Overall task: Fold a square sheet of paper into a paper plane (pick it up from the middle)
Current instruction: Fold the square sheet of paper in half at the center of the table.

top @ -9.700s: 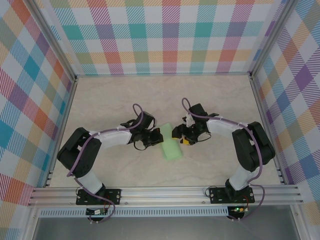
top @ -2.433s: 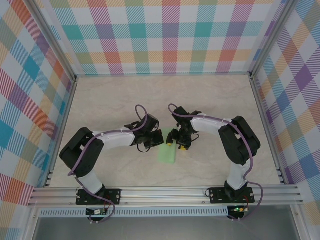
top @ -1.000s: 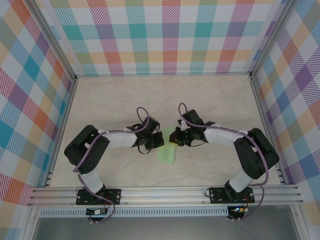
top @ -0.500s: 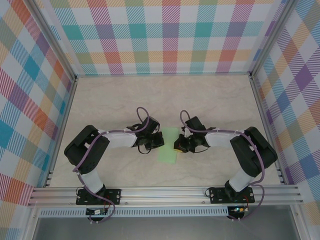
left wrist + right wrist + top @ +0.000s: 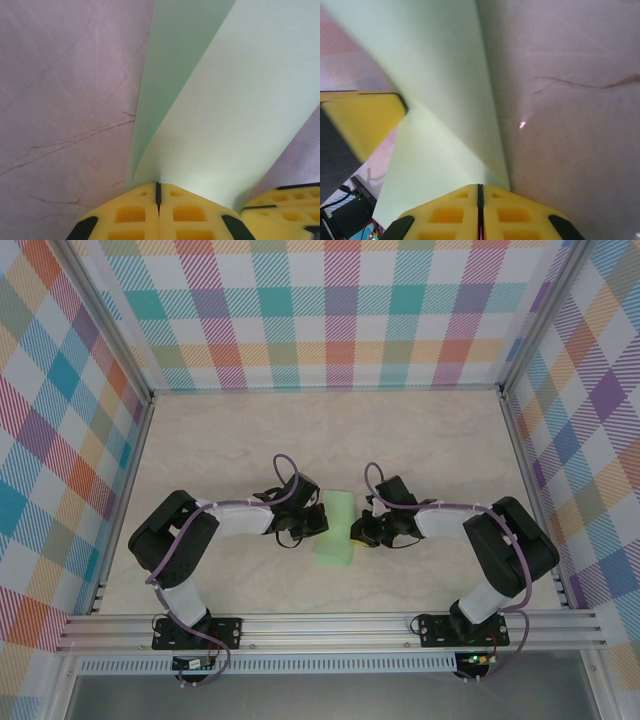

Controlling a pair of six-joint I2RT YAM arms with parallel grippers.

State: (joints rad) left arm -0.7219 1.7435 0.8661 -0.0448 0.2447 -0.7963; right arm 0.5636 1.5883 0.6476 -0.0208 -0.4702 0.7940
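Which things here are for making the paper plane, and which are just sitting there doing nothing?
For the job:
- paper, green and doubled over
- left end effector, shut on the paper
- right end effector, shut on the paper

Just there:
- table
- checked walls
- metal frame

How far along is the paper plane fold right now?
Early on. The green paper looks doubled over into a narrow strip on the table. The left gripper and right gripper are each shut on it from opposite sides. No pointed nose or wings show, so the angled folds are left.
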